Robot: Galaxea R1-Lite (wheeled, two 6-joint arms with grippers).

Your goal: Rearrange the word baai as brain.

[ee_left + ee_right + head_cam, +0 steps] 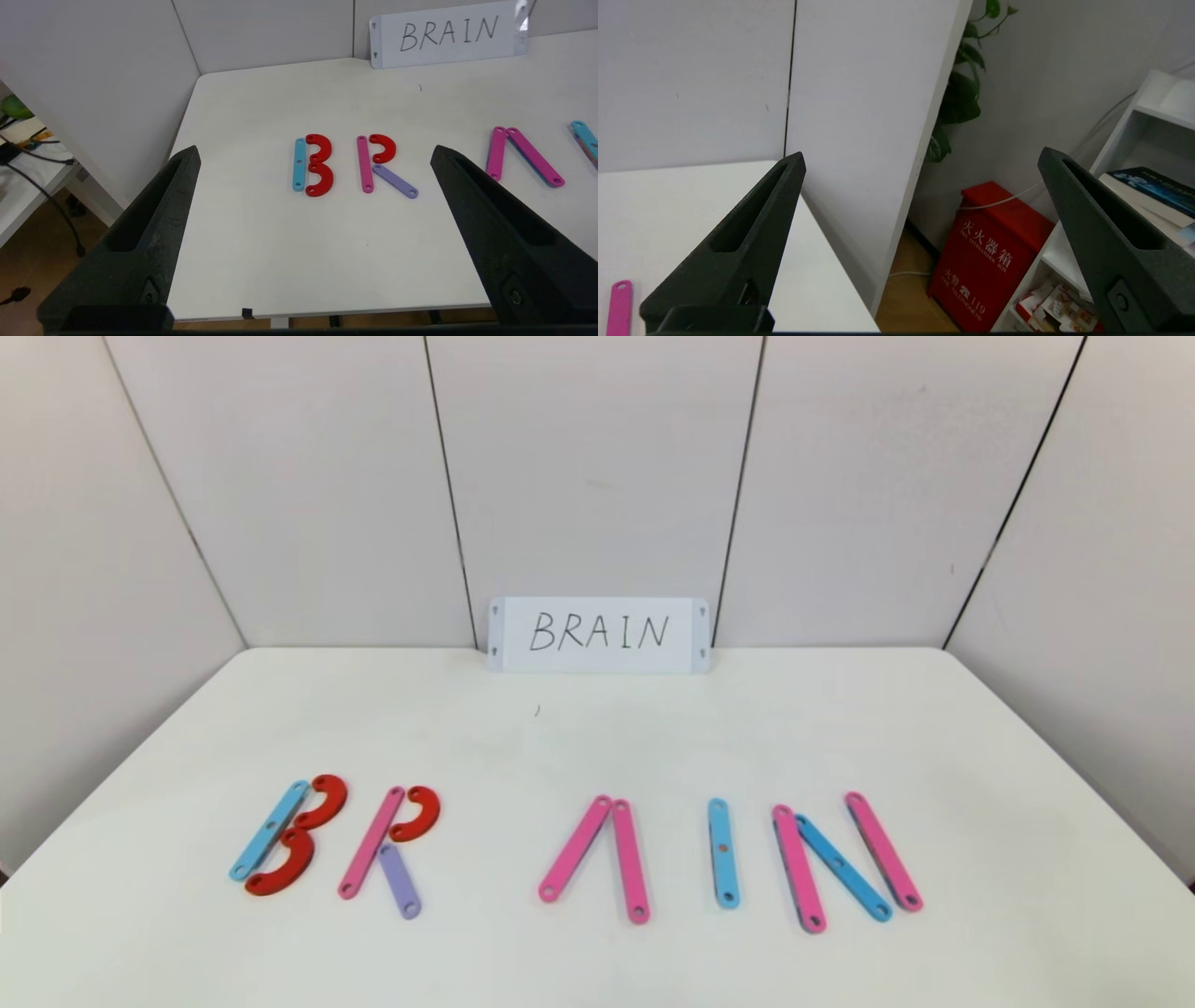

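word (579, 849): we read B R A I N laid flat along the near half of the table (597, 737), from 9 to 3 o'clock; looks done bar the A.
B (285, 837): light-blue strip plus two red arcs, far 9 o'clock end.
R (387, 845): pink strip, red arc, purple leg, just at 3 o'clock of the B.
A (597, 859): two pink strips meeting at 12 o'clock, no crossbar that we can see.
I (722, 851): single light-blue strip.
N (845, 859): two pink strips with a blue diagonal, 3 o'clock end.
card (597, 635): handwritten BRAIN, upright at 12 o'clock against the wall.
risk: we judge any further pass low over the table could nudge loose strips; R's arc and leg only rest against the stem, so a light brush would break the letter.
left gripper (315, 154): jaws spread wide, nothing held, hanging off the near edge facing B and R.
right gripper (920, 156): jaws wide, empty, still moving, out past the table's 3 o'clock corner.
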